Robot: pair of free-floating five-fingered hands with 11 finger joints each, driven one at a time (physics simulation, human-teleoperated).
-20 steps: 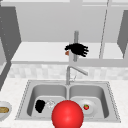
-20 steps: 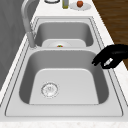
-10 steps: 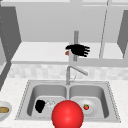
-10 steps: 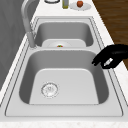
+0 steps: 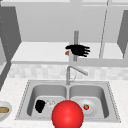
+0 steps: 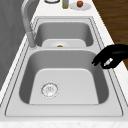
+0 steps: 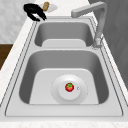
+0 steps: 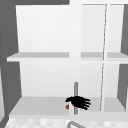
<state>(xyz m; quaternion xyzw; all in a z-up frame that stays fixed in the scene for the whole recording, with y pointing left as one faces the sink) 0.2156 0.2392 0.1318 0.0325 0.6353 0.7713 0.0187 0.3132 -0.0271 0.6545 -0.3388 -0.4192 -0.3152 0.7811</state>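
spanning most of the front view, the double sink [image 5: 110, 100] lies sunk in a pale counter, its two basins parted by a ridge from which the faucet [image 5: 72, 72] rises, spout swung over the right-hand basin. above it the wall cabinet [image 8: 37, 57] stands open, its shelves nearly bare, and a vertical grey handle [image 8: 76, 87] hangs on the edge of the open door just in front of the bottom shelf.

a big red ball [image 5: 67, 114] sits closest to the camera, covering part of the sink's front rim. in the right basin a round white plate [image 7: 80, 97] rests flat on the floor with a small tomato [image 7: 69, 87] at its middle, kept from rolling by the plate's dip. at the counter's left edge a bowl [image 5: 3, 110] holds something tan.

the right hand [image 8: 80, 102] floats at the cabinet handle, palm against it and fingers splayed out to the right, not wrapped round anything; a small orange object [image 8: 67, 107] shows just beside its thumb side, though whether it touches is hard to say. the left hand [image 6: 111, 57] hovers over the front rim of the left basin, fingers curled downward with nothing between them, near the drain [image 6: 50, 89] side but well above it.
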